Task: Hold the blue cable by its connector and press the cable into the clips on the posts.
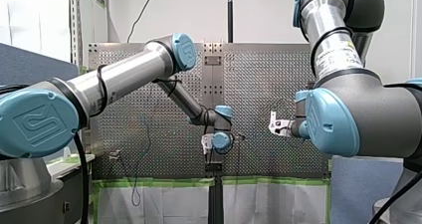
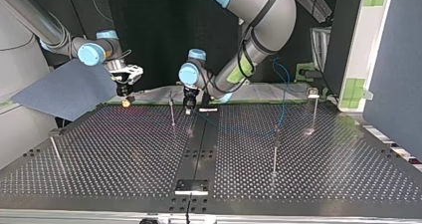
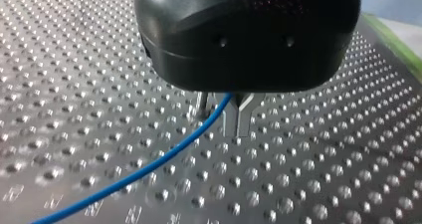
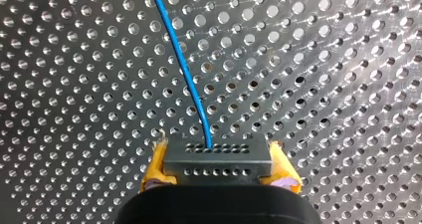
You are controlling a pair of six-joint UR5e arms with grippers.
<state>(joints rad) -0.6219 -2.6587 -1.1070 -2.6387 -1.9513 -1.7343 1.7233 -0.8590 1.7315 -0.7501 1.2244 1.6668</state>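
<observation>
The blue cable [image 4: 184, 69] runs out of a black connector [image 4: 217, 160], and my right gripper [image 4: 217, 165] is shut on that connector with its yellow pads [image 4: 154, 170] on both sides. In the top view my right gripper [image 2: 126, 102] hovers at the table's far left. My left gripper [image 3: 238, 127] is shut on the blue cable [image 3: 164, 157], which trails away over the plate. It hangs at the far middle of the table [image 2: 189, 106], beside a thin post [image 2: 172, 112]. Further along, the blue cable [image 2: 283, 97] drops to another post [image 2: 275, 152].
Thin posts stand on the perforated table [image 2: 124, 154]: one at the top view's near left [image 2: 54, 152] and one at the far right [image 2: 314, 109]. A black plate [image 2: 191, 185] sits at the near edge. A blue sheet [image 2: 69, 87] lies past the far left corner.
</observation>
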